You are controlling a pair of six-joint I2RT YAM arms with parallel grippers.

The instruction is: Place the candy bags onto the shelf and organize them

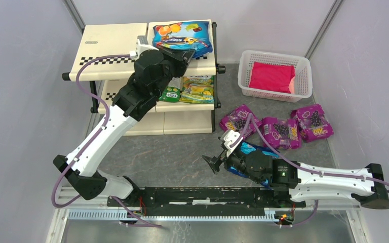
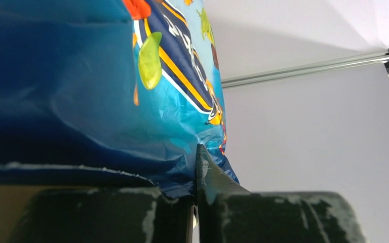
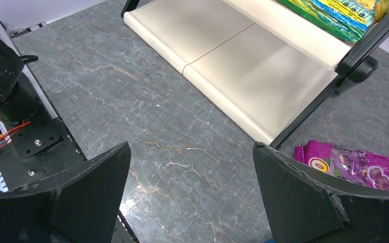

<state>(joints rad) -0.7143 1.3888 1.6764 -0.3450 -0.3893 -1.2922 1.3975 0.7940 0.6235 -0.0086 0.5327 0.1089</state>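
The left gripper (image 1: 185, 52) is clenched on the near edge of a blue candy bag (image 1: 182, 34) lying on the top tier of the shelf (image 1: 111, 43). Two green-yellow bags (image 1: 197, 88) sit on the middle tier. The right gripper (image 3: 191, 146) hangs released over the tabletop (image 1: 172, 157), near three purple bags (image 1: 278, 131)

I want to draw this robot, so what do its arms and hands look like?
The left arm and right arm have smooth white shells with chunky black joints. A thin purple cable loops along each one. The left hand and right hand each have two black, wedge-shaped fingers, scuffed whitish in places.
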